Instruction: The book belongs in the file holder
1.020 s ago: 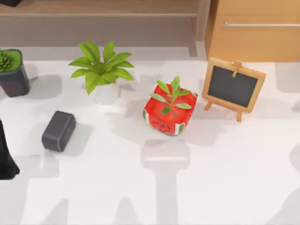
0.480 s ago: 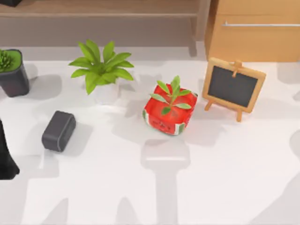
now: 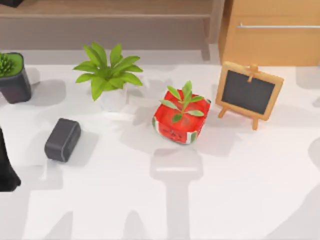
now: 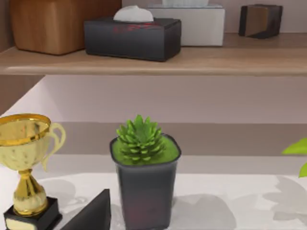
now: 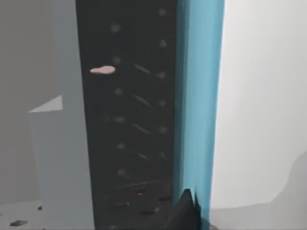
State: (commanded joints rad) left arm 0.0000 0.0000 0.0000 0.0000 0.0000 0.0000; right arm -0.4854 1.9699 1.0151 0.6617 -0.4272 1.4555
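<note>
**Blue book close under the right wrist, left arm parked at the table's edge**

In the right wrist view, the flat book with the plain light-blue cover is running as an upright band from the top to the bottom of the frame, right of centre; a dark speckled surface is lying directly against it towards the middle, and a pale grey-blue panel is sitting beyond that; a dark tip of the right gripper is poking in at the lower edge, overlapping the foot of the blue band; whether that claw is wide, narrow or holding anything I cannot tell.

In the top view, the left arm is resting as a black shape at the left edge of the white table; its claw's state I cannot tell either.

A red square plant pot is standing at mid-frame; a small wooden-framed chalkboard easel is standing to its right; a leafy green plant in a white pot is sitting to its upper left; a dark grey rounded box is lying at the left; a dark pot holding a green succulent is occupying the upper left corner, and in the left wrist view it is standing beside a gold trophy.
</note>
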